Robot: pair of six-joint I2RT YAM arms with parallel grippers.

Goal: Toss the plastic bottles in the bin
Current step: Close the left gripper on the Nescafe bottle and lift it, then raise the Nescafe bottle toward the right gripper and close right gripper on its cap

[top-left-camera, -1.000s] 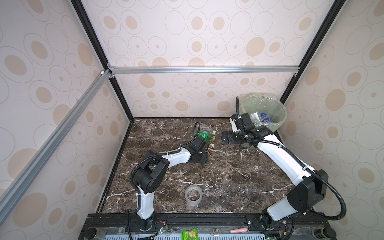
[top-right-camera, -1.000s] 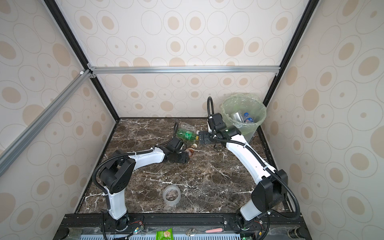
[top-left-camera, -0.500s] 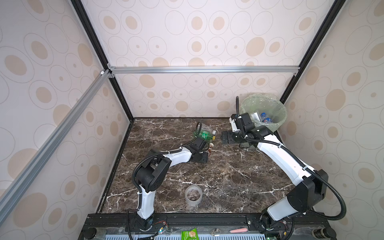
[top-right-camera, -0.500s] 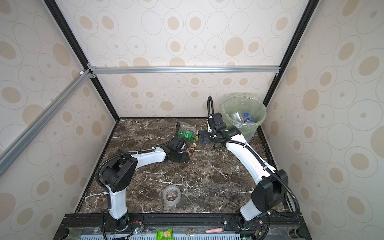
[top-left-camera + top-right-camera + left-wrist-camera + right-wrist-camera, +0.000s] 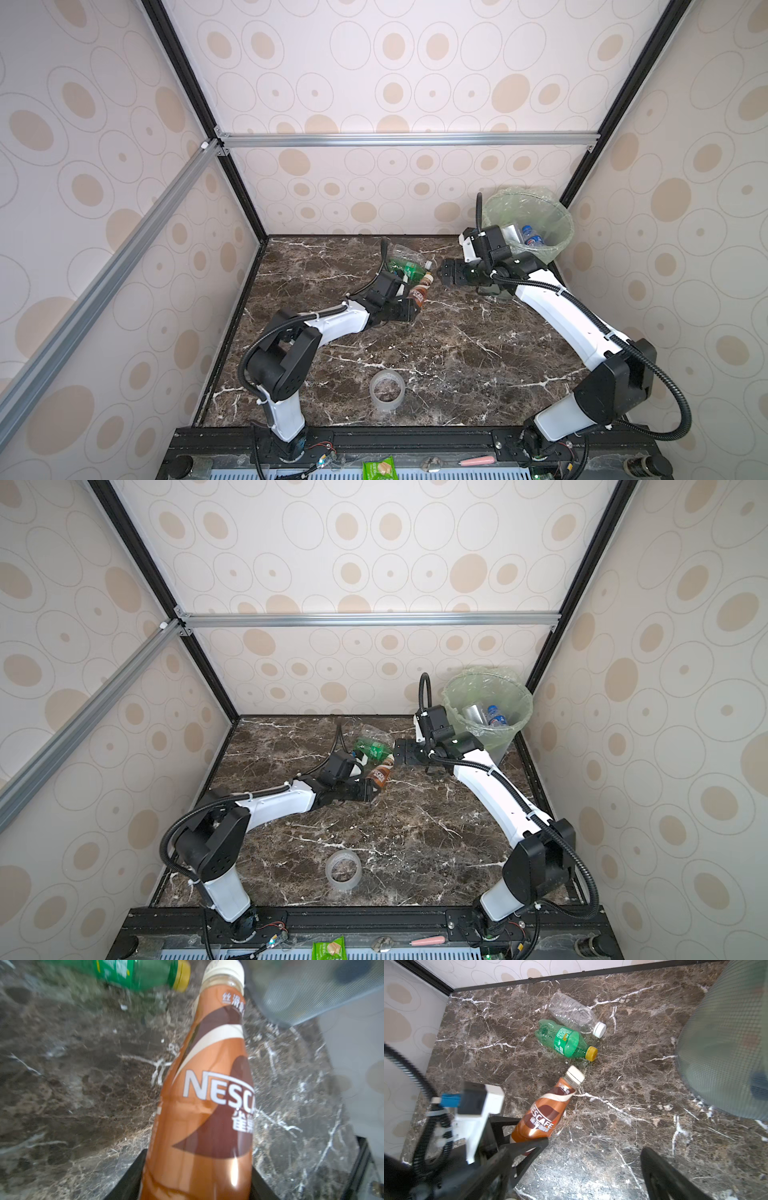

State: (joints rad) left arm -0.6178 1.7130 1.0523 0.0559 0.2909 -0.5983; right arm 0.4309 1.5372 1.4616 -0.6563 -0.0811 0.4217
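Bottles lie on the table (image 5: 457, 353) near the bin (image 5: 555, 249). The left hand (image 5: 411, 309) is clamped on the base of the brown bottle (image 5: 542, 1113), whose white cap points toward the bin. The green bottle (image 5: 566, 1042) and the clear bottle (image 5: 573, 1015) lie side by side, also outside the bin. The right hand (image 5: 443, 276), spread wide and empty, hovers between the brown bottle and the bin. A blue-capped bottle (image 5: 532, 237) sits inside the bin. A tape roll (image 5: 387, 390) lies well apart from the bin.
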